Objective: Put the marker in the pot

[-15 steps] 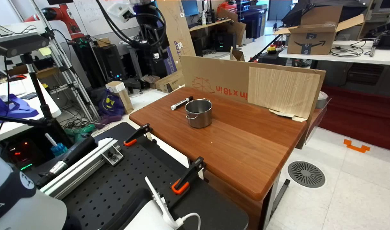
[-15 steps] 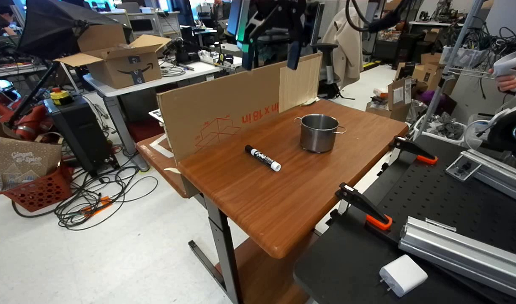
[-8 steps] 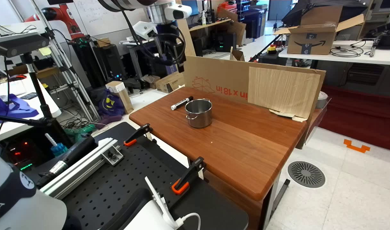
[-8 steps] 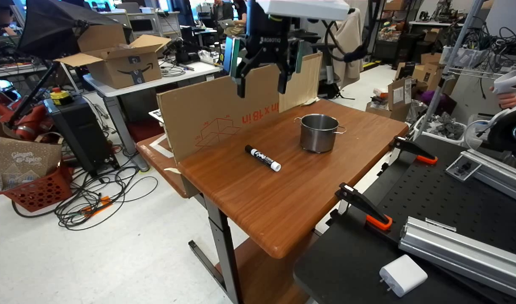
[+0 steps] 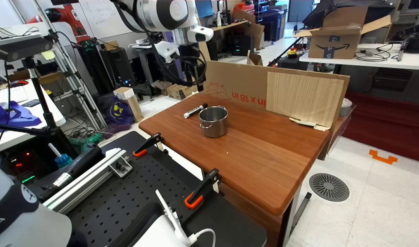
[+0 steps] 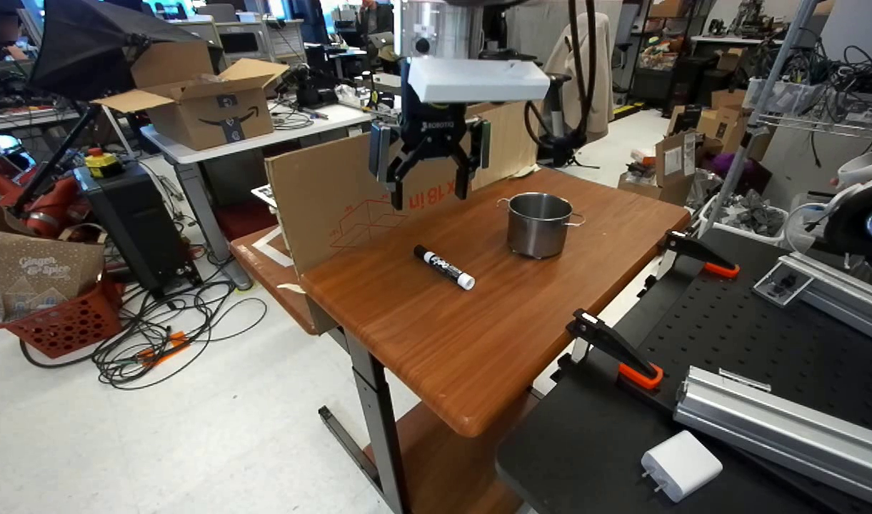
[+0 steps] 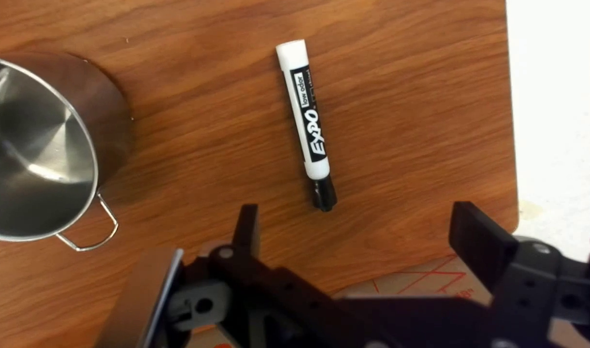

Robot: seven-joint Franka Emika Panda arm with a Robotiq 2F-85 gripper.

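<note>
The marker (image 5: 195, 110) is white with a black label and a black cap. It lies flat on the table beside the pot in both exterior views (image 6: 444, 268) and in the wrist view (image 7: 304, 116). The pot (image 5: 214, 124) is shiny steel with small wire handles and stands upright. It also shows in an exterior view (image 6: 538, 230) and at the left of the wrist view (image 7: 104, 113). My gripper (image 6: 430, 191) is open and empty, in the air above the table. In the wrist view its spread fingers (image 7: 355, 212) are just below the marker's black cap in the picture, apart from it.
The brown wooden table (image 6: 436, 343) has a cardboard wall (image 6: 378, 185) standing along its far edge, close behind my gripper. The wall also shows in the wrist view (image 7: 410, 280). Black-and-orange clamps (image 5: 202, 188) sit at the near edge, by the black perforated board (image 5: 116, 192).
My gripper has come down toward the table, moving lower and a little left in one exterior view and right in another. It stays open. The marker and pot have not moved.
</note>
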